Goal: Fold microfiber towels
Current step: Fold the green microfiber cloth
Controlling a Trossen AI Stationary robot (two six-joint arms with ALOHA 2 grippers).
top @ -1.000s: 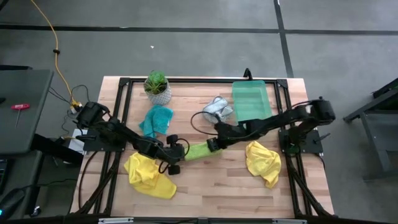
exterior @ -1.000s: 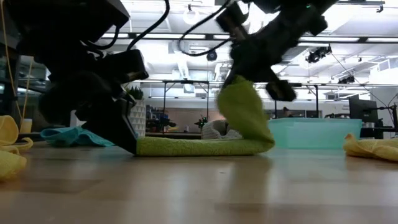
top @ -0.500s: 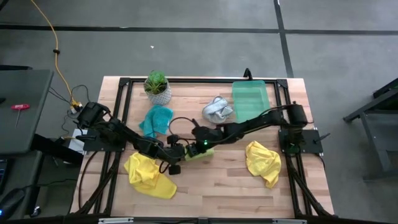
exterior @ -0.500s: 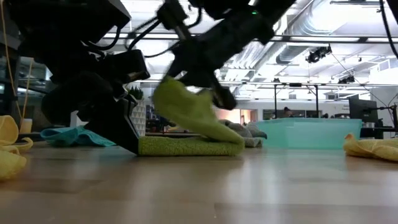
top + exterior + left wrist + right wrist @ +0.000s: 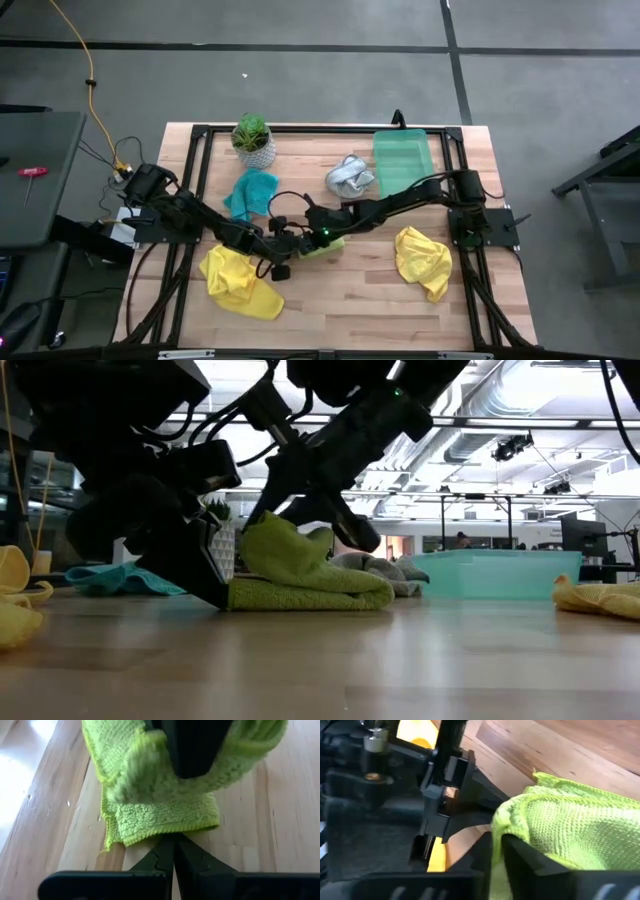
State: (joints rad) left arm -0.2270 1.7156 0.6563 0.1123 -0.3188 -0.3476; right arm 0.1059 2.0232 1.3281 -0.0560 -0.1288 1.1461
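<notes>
— So, how many towels do you count on your bench (image 5: 350,310)?

— Five. Nearest the front edge lie two yellow ones, both crumpled: one yellow towel (image 5: 238,283) on my left side, the other yellow towel (image 5: 422,260) on my right, well apart from each other.

— And the one under your arms?

— That is the single lime green towel (image 5: 300,585), in the middle of the bench between the two yellow ones and a little farther back. It lies doubled over, the upper layer humped on top of the flat lower one.

— How do your jaws stand?

— My left jaws are pressed together, tips down at the bench, right against the lower layer's edge. My right jaws are on the humped upper layer, cloth draped over one finger; whether they pinch it or have parted I cannot tell.

— Farther back?

— One teal towel (image 5: 250,192), bunched, on the left. One grey-white towel (image 5: 347,176), bunched, just beside the one green tray (image 5: 404,165). Farthest, by the back-left corner, one potted plant (image 5: 252,135).
</notes>
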